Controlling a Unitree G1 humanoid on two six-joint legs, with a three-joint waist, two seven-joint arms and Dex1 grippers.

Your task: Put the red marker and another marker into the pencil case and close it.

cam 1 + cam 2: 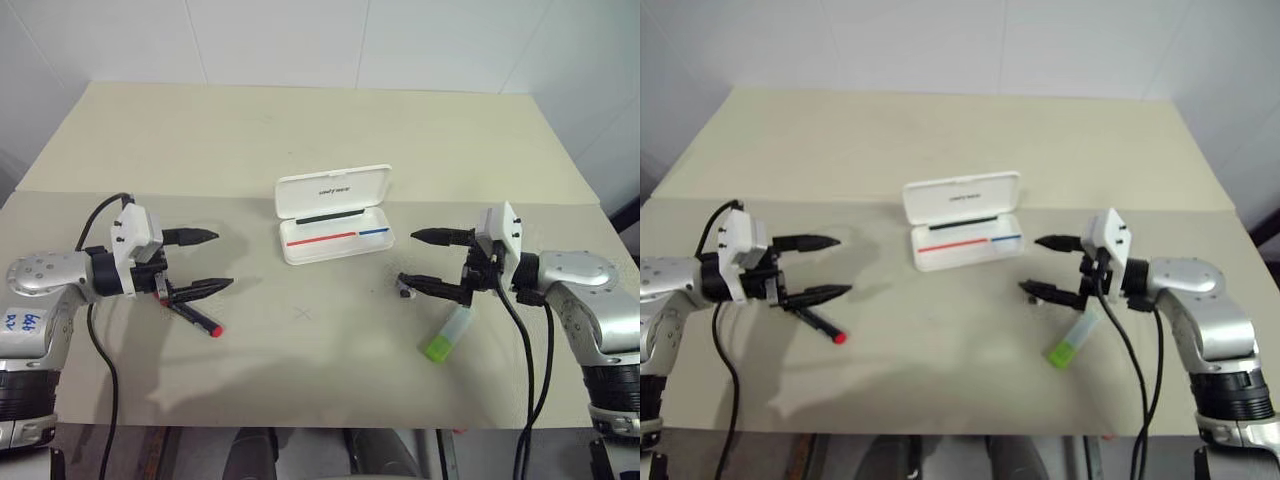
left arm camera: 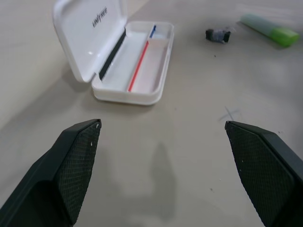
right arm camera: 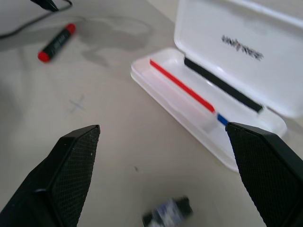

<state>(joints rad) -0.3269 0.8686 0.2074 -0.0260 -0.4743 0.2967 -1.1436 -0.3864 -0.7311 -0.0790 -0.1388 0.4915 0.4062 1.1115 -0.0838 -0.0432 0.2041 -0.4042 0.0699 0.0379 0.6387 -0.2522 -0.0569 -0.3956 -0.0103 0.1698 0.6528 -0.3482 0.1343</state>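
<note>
Pencil case (image 1: pixel 336 226) lies open on the table (image 1: pixel 300 130), lid up, tray empty. Red marker (image 1: pixel 195 315) lies to the case's left and nearer me, under my left gripper (image 1: pixel 205 262); its long axis runs diagonally, red end pointing toward me. Green highlighter (image 1: pixel 447 335) lies to the case's right, under my right gripper (image 1: pixel 425 260). Both grippers spread wide, holding nothing. I judge I should lower the left, fingers straddling the barrel crosswise at mid-length.
</note>
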